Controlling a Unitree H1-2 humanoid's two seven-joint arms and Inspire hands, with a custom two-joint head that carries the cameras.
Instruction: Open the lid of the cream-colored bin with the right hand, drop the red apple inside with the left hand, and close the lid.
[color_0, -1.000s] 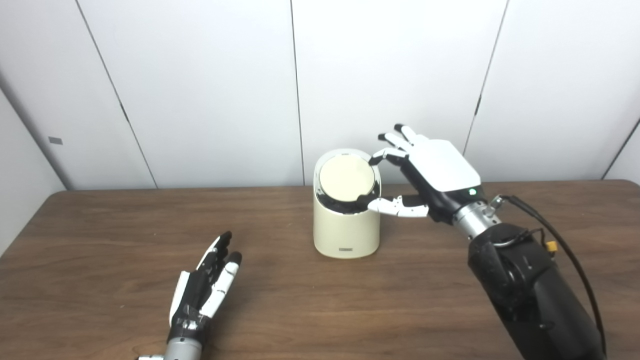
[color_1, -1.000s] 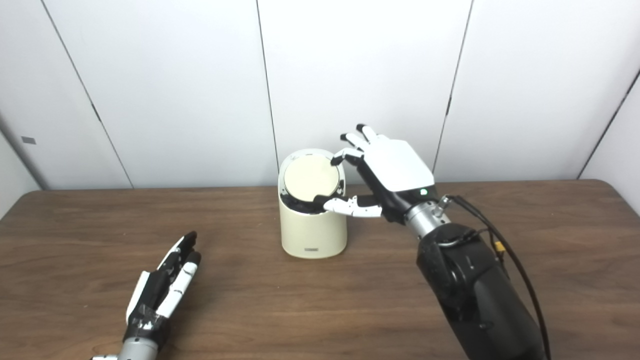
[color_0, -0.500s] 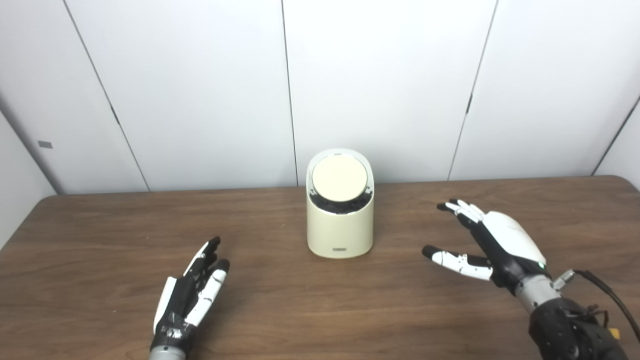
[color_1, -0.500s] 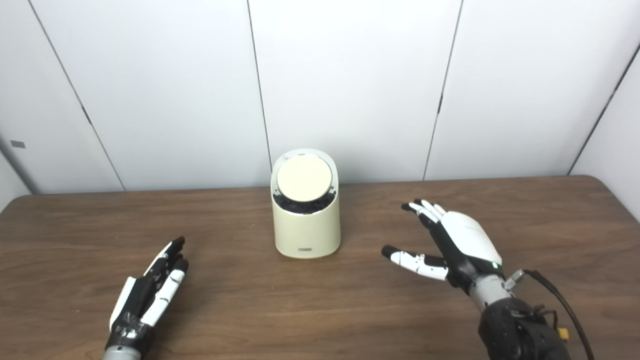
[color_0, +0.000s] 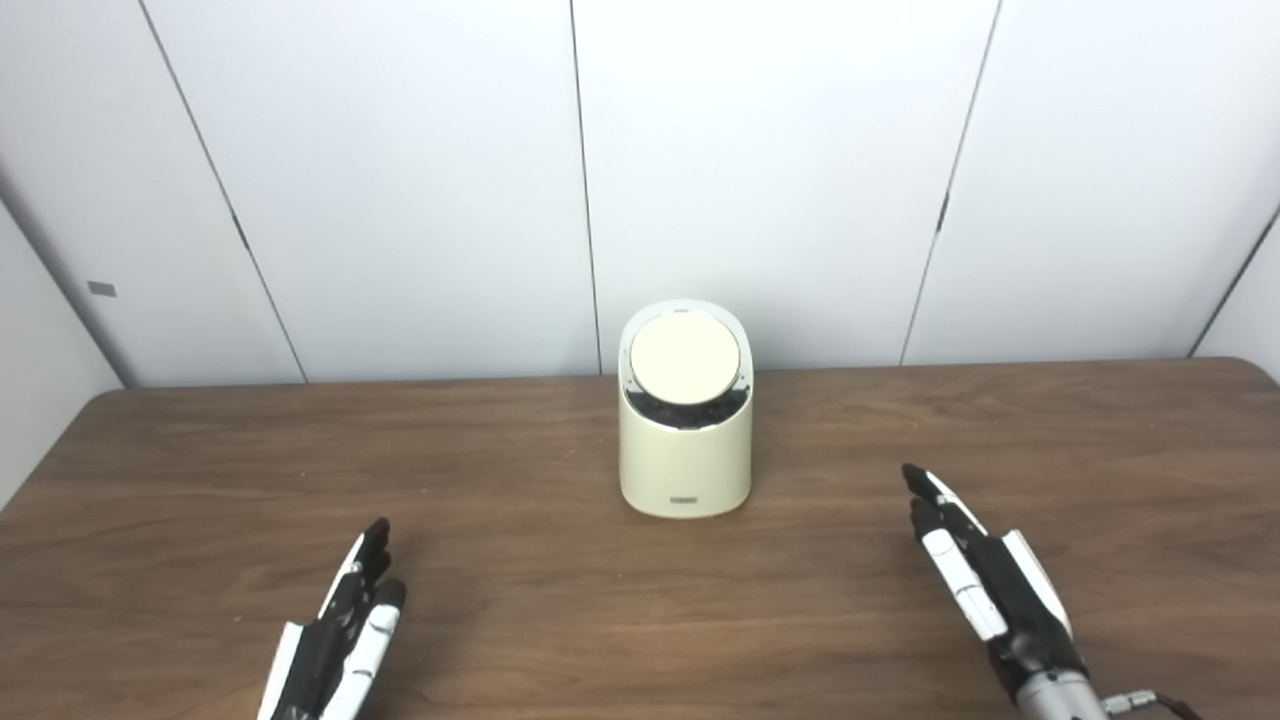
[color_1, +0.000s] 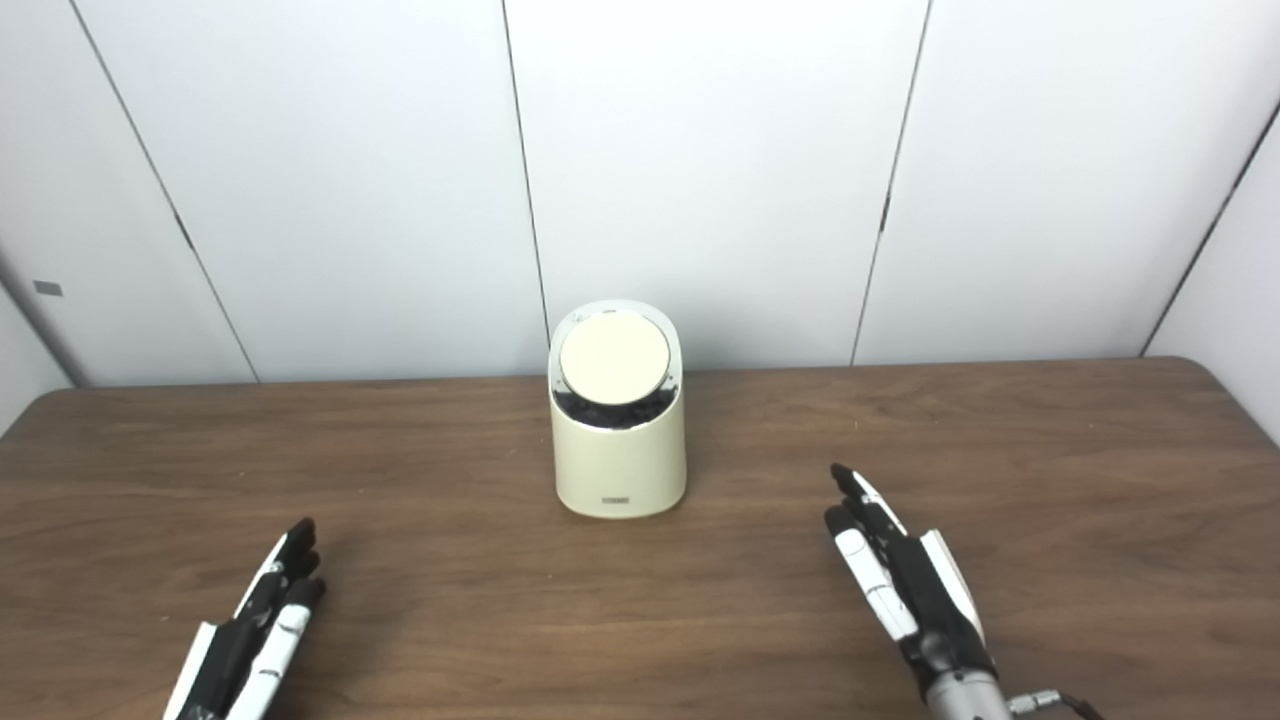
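The right hand (color_0: 985, 580) has been pulled back from the lid (color_0: 686, 362) and is now being held low over the table (color_0: 520, 480), near the front edge. On the left, the left hand (color_0: 335, 645) is being held flat with fingers straight, holding nothing. In the middle, one cream bin (color_0: 686, 430) is standing with its lid looking closed. The right hand's fingers are straight and empty too. No apple is being seen, so the job is likely being finished; nothing more seems called for
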